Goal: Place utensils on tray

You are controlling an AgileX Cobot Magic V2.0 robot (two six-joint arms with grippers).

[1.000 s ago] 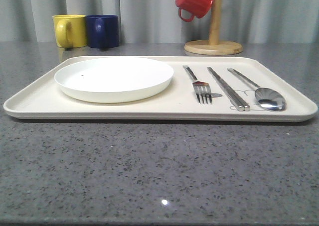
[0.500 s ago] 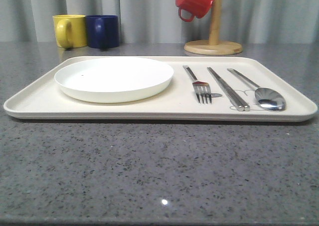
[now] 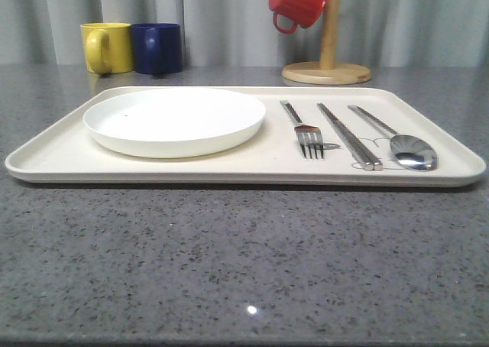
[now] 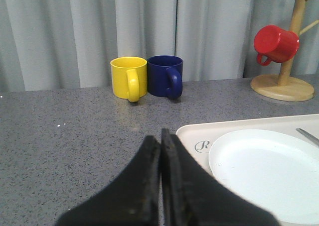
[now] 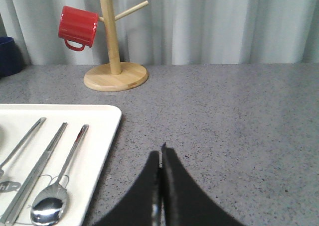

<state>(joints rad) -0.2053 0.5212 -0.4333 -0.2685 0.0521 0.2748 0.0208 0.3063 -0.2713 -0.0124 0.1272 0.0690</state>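
The cream tray (image 3: 53, 157) lies across the grey table. On its right part rest three silver utensils side by side: the fork (image 3: 304, 130), the chopsticks (image 3: 350, 136) and the spoon (image 3: 401, 142). The right wrist view has the fork (image 5: 22, 141), the chopsticks (image 5: 37, 172) and the spoon (image 5: 56, 192) on the tray (image 5: 102, 131). My right gripper (image 5: 160, 155) is shut and empty, above bare table beside the tray's right edge. My left gripper (image 4: 161, 139) is shut with nothing in it, over the table next to the tray's corner (image 4: 192, 133).
A round white plate (image 3: 174, 119) takes up the tray's left part. A yellow mug (image 3: 106, 47) and a blue mug (image 3: 157, 47) stand at the back left. At the back right, a wooden mug tree (image 3: 327, 66) holds a red mug (image 3: 299, 1). Grey curtains hang behind.
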